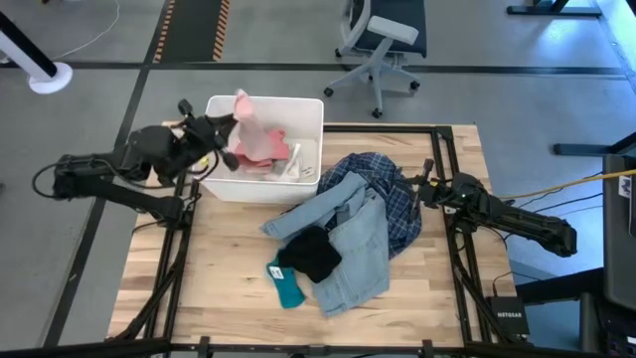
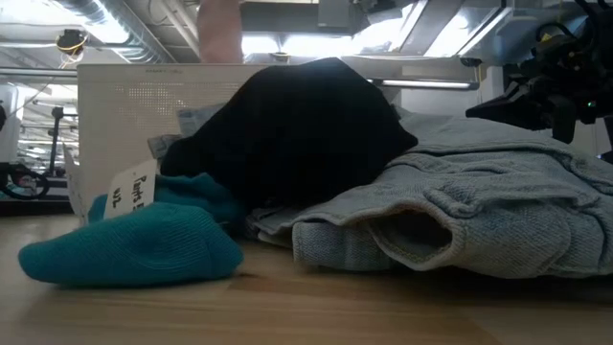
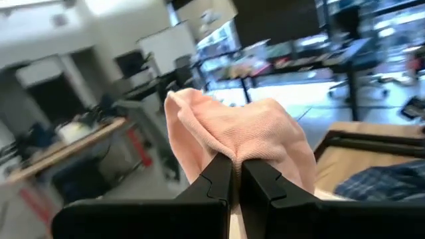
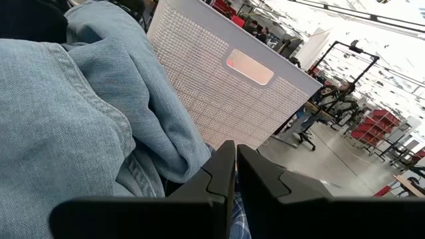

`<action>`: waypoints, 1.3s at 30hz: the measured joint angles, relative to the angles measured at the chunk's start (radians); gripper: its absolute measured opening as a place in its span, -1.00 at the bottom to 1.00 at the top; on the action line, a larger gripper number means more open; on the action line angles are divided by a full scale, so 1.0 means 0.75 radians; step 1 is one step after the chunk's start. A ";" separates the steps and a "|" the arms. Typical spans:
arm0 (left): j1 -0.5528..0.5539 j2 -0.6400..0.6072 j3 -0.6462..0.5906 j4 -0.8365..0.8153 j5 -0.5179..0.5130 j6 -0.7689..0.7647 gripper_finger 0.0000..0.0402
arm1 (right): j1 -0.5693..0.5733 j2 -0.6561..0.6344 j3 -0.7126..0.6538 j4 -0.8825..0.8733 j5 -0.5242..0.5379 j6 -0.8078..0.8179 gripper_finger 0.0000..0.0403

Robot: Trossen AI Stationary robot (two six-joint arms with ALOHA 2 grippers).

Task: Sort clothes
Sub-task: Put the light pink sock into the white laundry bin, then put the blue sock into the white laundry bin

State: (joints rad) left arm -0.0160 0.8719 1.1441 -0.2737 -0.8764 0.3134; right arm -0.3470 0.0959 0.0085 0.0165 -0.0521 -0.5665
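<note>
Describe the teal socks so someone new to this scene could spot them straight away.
Start at the white bin at the table's far edge, then move down the pile of clothes to its near end. The teal socks lie there on the bare wood, just below the small black piece: the only bright teal item.

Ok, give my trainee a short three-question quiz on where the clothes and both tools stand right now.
1. True or false: the left tool is shut on the pink piece above the white bin.
2. Which garment lies on top of the light blue denim? A) white top B) small black piece C) plaid shirt
3. Fill in: the right tool sits at the edge of the ____ shirt.

Key: 1 true; 2 B; 3 plaid.
</note>
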 joint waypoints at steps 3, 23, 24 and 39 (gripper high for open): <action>0.092 0.000 -0.011 -0.064 0.000 -0.102 -0.96 | 0.000 0.000 0.000 0.000 0.000 0.000 -0.83; 0.384 0.007 -0.013 -0.518 0.304 -0.619 -0.21 | 0.000 0.000 0.000 0.000 0.000 0.000 -0.83; 0.396 0.007 -0.013 -0.557 0.338 -0.631 -0.19 | 0.000 0.000 0.000 0.000 0.000 0.000 -0.83; 0.062 -0.002 -0.188 -0.275 0.707 -0.615 -0.14 | 0.000 0.000 0.000 0.000 0.000 0.000 -0.83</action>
State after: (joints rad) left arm 0.0307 0.8703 1.0034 -0.4799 -0.3463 -0.1481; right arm -0.3470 0.0960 0.0082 0.0164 -0.0521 -0.5664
